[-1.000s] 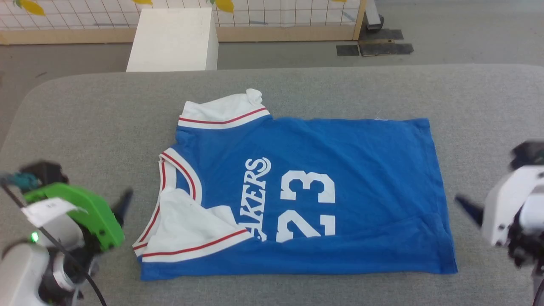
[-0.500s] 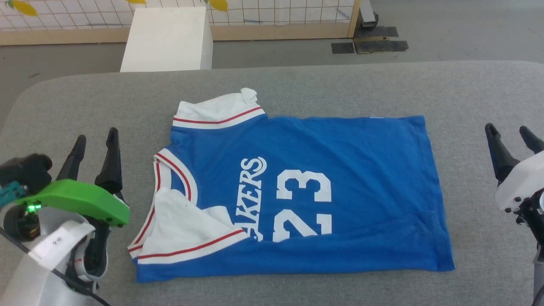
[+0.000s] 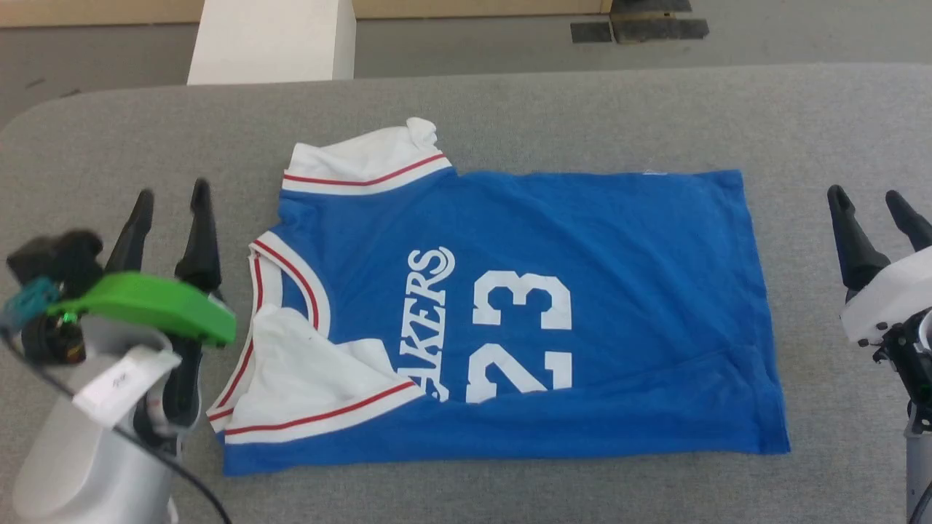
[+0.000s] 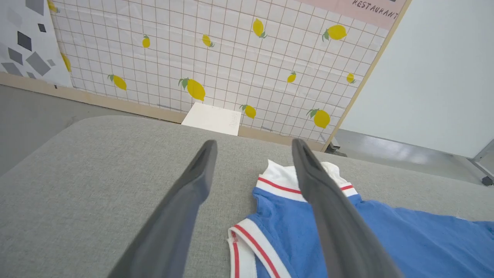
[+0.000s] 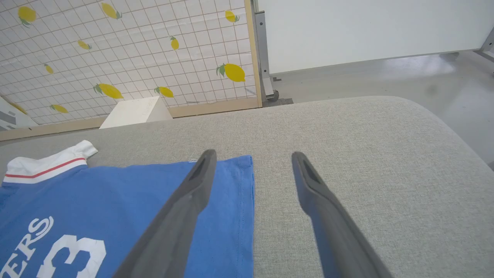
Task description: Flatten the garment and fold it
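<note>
The royal-blue garment (image 3: pixel 553 233) lies spread on the grey table (image 3: pixel 510 102), collar to the left and hem to the right, with white lettering and 23 facing up. Its near edge is folded over, and a white red-striped sleeve (image 3: pixel 313 397) lies on top of it; the far sleeve (image 3: pixel 364 164) is bunched. My left gripper (image 3: pixel 171 193) hovers open just left of the collar, nothing between its fingers. My right gripper (image 3: pixel 866 196) stands open to the right of the hem, apart from it. The garment (image 4: pixel 386 231) shows past the left fingers, and its hem (image 5: pixel 231 200) beside the right fingers.
A white box (image 3: pixel 269 40) stands on the floor beyond the table's far edge. Behind it runs a lemon-patterned grid wall (image 4: pixel 231 58) with a wooden base. Bare grey table surrounds the garment on all sides.
Both grippers rose from blurred, turned poses to fingers pointing forward and open beside the garment. The head camera has tilted down, shifting the whole picture.
</note>
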Controlling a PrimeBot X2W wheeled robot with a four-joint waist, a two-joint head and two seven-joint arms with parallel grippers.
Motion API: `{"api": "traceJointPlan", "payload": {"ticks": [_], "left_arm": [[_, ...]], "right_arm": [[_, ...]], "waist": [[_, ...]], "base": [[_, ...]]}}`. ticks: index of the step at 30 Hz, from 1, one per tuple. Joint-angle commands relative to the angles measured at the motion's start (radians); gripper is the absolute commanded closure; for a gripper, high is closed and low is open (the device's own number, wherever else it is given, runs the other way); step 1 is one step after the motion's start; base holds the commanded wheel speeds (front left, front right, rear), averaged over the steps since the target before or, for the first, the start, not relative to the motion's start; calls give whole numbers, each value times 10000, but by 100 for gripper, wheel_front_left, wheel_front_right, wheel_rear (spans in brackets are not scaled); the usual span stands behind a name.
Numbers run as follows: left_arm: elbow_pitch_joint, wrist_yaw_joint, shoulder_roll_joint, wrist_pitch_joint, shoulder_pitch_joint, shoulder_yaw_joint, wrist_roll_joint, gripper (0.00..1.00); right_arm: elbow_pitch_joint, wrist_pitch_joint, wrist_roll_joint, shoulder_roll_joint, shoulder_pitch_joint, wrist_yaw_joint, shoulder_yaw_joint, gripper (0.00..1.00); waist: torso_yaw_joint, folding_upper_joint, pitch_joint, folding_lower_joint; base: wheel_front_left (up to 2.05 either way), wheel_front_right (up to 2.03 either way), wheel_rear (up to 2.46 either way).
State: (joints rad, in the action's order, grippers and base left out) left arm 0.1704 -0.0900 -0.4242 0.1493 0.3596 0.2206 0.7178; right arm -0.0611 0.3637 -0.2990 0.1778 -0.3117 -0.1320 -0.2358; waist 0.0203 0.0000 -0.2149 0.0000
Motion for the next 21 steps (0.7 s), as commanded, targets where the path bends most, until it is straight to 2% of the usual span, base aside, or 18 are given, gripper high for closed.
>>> {"api": "traceJointPlan", "payload": {"ticks": [1, 5, 6, 9, 14, 19, 20, 21], "left_arm": [[162, 109, 49, -142, 507, 115, -80, 0], [818, 383, 71, -876, 1997, 561, -237, 0], [1255, 502, 91, -1340, 2883, 772, -316, 0], [1976, 674, 125, -1860, 4279, 1020, -493, 0], [3283, 932, 192, -3015, 6056, 1621, -840, 0], [4657, 965, 214, -5066, 7411, 2265, -1070, 0], [5256, 978, 233, -6331, 7941, 2544, -1065, 0], [5423, 984, 239, -6786, 8112, 2634, -1052, 0]], "right_arm": [[-4, -25, -43, 59, -218, 13, 25, 0], [74, 54, -67, 127, -490, 13, 113, 0], [119, 116, -79, 141, -646, 13, 171, 0], [177, 207, -67, 148, -894, 13, 295, 0], [255, 289, -96, 101, -1212, 13, 446, 0], [285, 365, -80, 103, -1399, 13, 595, 0], [327, 373, -49, 122, -1446, 13, 656, 0], [347, 377, -48, 125, -1457, 13, 668, 0]], "waist": [[-52, 0, -314, 0], [-81, 0, -820, 0], [-54, 0, -1100, 0], [52, 0, -1537, 0], [291, 0, -2174, 0], [551, 0, -2664, 0], [687, 0, -2877, 0], [732, 0, -2960, 0]], "base": [[0, 0, 0], [0, 0, 0], [0, 0, 0], [0, 0, 0], [0, 0, 0], [0, 0, 0], [0, 0, 0], [0, 0, 0]]}}
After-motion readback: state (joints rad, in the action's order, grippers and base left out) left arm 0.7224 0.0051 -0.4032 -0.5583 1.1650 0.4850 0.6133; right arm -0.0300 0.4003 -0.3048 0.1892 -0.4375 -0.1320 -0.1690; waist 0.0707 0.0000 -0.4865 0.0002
